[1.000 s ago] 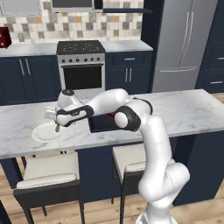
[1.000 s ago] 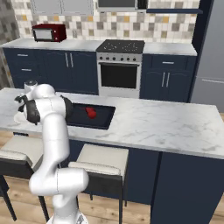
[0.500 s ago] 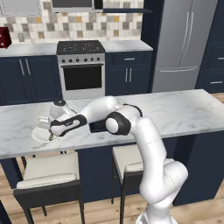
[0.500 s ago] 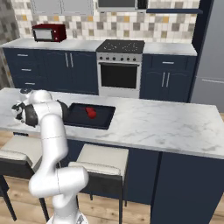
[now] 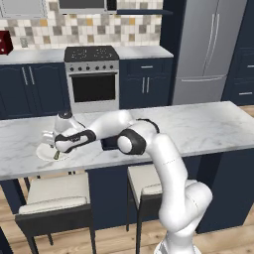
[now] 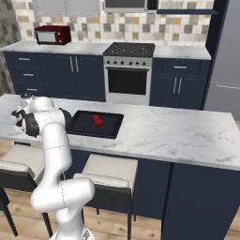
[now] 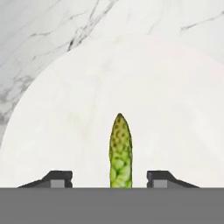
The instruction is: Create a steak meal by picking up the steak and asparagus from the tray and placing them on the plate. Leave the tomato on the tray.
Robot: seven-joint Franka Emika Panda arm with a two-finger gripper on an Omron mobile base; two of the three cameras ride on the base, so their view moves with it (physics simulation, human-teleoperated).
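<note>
The white plate [image 7: 131, 78] lies on the marble counter, and the yellow-green asparagus [image 7: 120, 151] rests flat on it, tip pointing away from the hand. My gripper [image 7: 109, 178] stands open just over the plate, with one fingertip [image 7: 57, 178] on each side of the stalk and a clear gap to it. From the left base view the gripper [image 5: 56, 150] hangs low over the plate [image 5: 40, 153] at the counter's left end. The black tray [image 6: 79, 123] sits to the right of the arm with a red lump [image 6: 97, 120] on it. That lump is too small to tell steak from tomato.
Two stools [image 5: 54, 191] stand under the counter's near edge. Bare marble [image 5: 198, 124] stretches to the right of the tray. Stove [image 5: 93, 79] and dark cabinets line the far wall, well beyond the counter.
The hand came down from above the plate with the asparagus in it. Its jaws then opened, and the stalk now lies free on the plate.
</note>
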